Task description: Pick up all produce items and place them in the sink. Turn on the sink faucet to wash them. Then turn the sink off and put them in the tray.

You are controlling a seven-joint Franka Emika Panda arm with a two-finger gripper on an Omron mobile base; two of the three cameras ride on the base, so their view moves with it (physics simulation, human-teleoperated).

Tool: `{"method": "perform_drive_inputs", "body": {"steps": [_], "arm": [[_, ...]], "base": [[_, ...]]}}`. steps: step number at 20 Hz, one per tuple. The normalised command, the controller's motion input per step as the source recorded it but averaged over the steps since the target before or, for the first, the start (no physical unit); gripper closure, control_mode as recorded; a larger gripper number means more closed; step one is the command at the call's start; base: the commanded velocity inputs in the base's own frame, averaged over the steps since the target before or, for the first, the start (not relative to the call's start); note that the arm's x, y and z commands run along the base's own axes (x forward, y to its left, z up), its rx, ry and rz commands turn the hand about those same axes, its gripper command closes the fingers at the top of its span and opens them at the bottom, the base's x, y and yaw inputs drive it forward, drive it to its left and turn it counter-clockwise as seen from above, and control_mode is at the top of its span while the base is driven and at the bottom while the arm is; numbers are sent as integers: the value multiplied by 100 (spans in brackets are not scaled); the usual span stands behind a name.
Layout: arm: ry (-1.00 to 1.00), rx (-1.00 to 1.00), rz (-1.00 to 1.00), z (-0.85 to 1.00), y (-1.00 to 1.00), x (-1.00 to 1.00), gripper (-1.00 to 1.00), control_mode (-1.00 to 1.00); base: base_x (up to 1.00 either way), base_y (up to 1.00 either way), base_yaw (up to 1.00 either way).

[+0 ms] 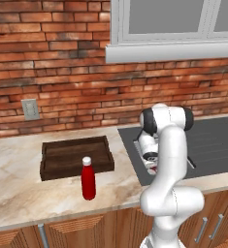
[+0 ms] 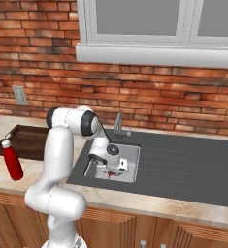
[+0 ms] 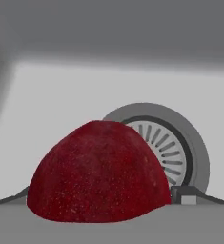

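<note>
Gripper down inside sink, centre of right base view, jaws spread wide on either side of produce item; no pinch visible, fingertips just peeking out at the fruit's flanks in lower hand view. Dark-red, speckled skin, sitting on the basin floor, partly overlapping the round metal drain to its right in frame. Red sliver also seen under the hand in left base view.

Edges: basin walls close around the hand on all sides (tight pocket, back wall running across upper hand view). Dark ribbed surround stretching wide and flat to the right of frame. Sink faucet just behind the basin, above the wrist in frame. Tray left of centre in left base view, low raised sides, well apart from sink. Red bottle upright with white cap, just in front of the tray's near rim, near counter edge.

Writing: none legible; bottle plain. Wall outlet at left, unmarked.
</note>
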Motion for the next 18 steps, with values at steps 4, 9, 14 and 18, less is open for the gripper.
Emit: {"method": "perform_drive_inputs", "body": {"steps": [4, 9, 14, 18], "arm": [[2, -1, 1, -28, 14, 4, 100, -100], [0, 0, 1, -8, 10, -2, 100, -100], [-6, 0, 0, 23, 7, -29, 100, -100], [-10, 0, 0, 65, 1, -41, 100, -100]], "base": [[0, 0, 0], [0, 0, 0], [0, 0, 0], [0, 0, 0]]}}
